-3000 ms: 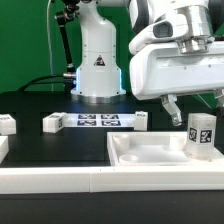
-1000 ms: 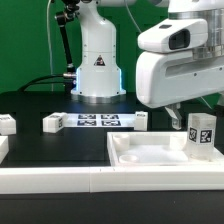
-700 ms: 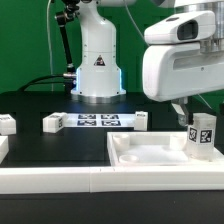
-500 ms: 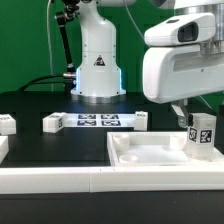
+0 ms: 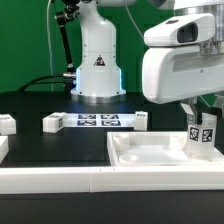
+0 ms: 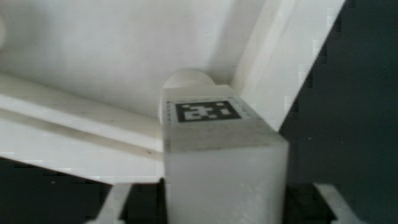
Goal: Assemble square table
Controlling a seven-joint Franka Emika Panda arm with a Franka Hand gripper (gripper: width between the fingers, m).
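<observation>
The white square tabletop [image 5: 140, 156] lies rim up at the exterior view's right front. One white leg [image 5: 204, 136] with a tag stands in its near right corner, leaning slightly. My gripper [image 5: 200, 117] hangs right over that leg. In the wrist view the leg [image 6: 224, 150] rises between my two fingers [image 6: 125, 203], with a dark gap on each side, but the jaws are closing on it. The tabletop's rim and corner [image 6: 267, 45] show behind the leg. Three more legs [image 5: 7, 124], [image 5: 52, 123], [image 5: 143, 121] lie on the black table.
The marker board [image 5: 97, 120] lies flat in front of the robot's white base [image 5: 97, 65]. A long white rail [image 5: 60, 180] runs along the table's front edge. A green wall stands behind.
My gripper is closing its jaws on the standing leg. The leg now leans a little. The other parts have not moved.
</observation>
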